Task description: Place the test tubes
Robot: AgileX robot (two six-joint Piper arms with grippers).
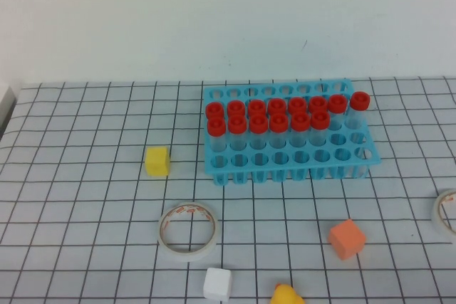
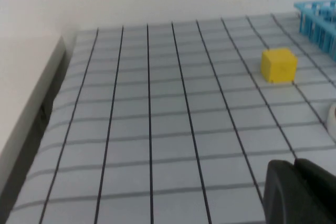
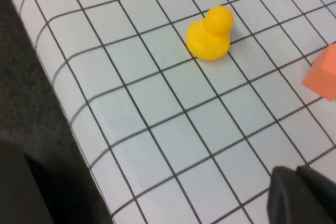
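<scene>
A blue test tube rack [image 1: 288, 154] stands at the table's middle back, its corner also showing in the left wrist view [image 2: 319, 19]. Several red-capped test tubes [image 1: 268, 115] stand upright in its two middle rows. One more capped tube [image 1: 359, 101] stands at the rack's right end. Neither arm shows in the high view. My left gripper [image 2: 294, 169] is shut, empty, over the left part of the table. My right gripper [image 3: 296, 174] is shut, empty, near the table's front edge.
A yellow cube [image 1: 157, 161] [image 2: 279, 65] lies left of the rack. A tape roll [image 1: 188, 230], a white cube [image 1: 217, 284], a yellow duck [image 1: 286, 294] [image 3: 211, 34] and an orange cube [image 1: 347, 238] [image 3: 324, 73] lie in front. Another roll [image 1: 447, 211] sits at the right edge.
</scene>
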